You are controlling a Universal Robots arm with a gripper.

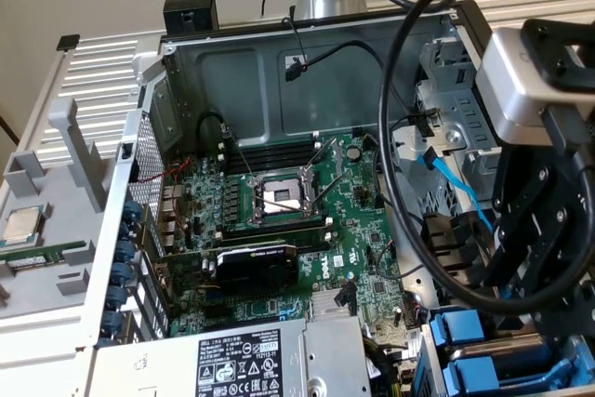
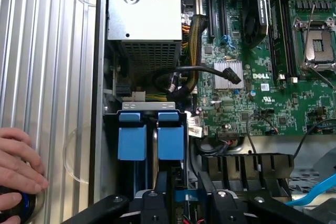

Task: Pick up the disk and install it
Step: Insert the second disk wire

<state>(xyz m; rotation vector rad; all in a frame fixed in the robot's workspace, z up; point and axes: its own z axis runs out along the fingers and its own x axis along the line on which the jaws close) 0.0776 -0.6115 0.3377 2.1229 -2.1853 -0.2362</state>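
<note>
- An open computer case [image 1: 279, 53] lies on its side, its green motherboard [image 1: 363, 230] exposed, with an empty processor socket [image 1: 279, 197] near the middle and a black graphics card [image 1: 256, 265] below it.
- A silver power supply [image 1: 232, 364] with a printed label sits at the near edge of the case in the exterior view.
- Thick black cables [image 1: 395, 137] loop over the drive cage on the exterior view's right, and a thin blue cable [image 1: 456, 178] runs down beside them; both crowd the space above the bays.
- On the exterior view's left, a grey holder [image 1: 46, 192] carries a small square processor chip [image 1: 23, 225] and a narrow green memory stick [image 1: 42, 254].
- The disk [image 2: 170, 135] stands in the drive bay, its bright blue carrier front beside a second blue carrier [image 2: 132, 135]; its metal body is partly visible.
- The arm reaches down at the exterior view's right, wrist camera housing on top, with the tool [image 2: 184, 195] directly over the bay.
- The tool's black fingers [image 2: 160, 192] stand slightly apart on either side of the blue carrier's edge; whether they grip it I cannot tell.
- A person's hand [image 2: 18, 166] rests on the ribbed metal desk [image 2: 52, 77] beside the case.
</note>
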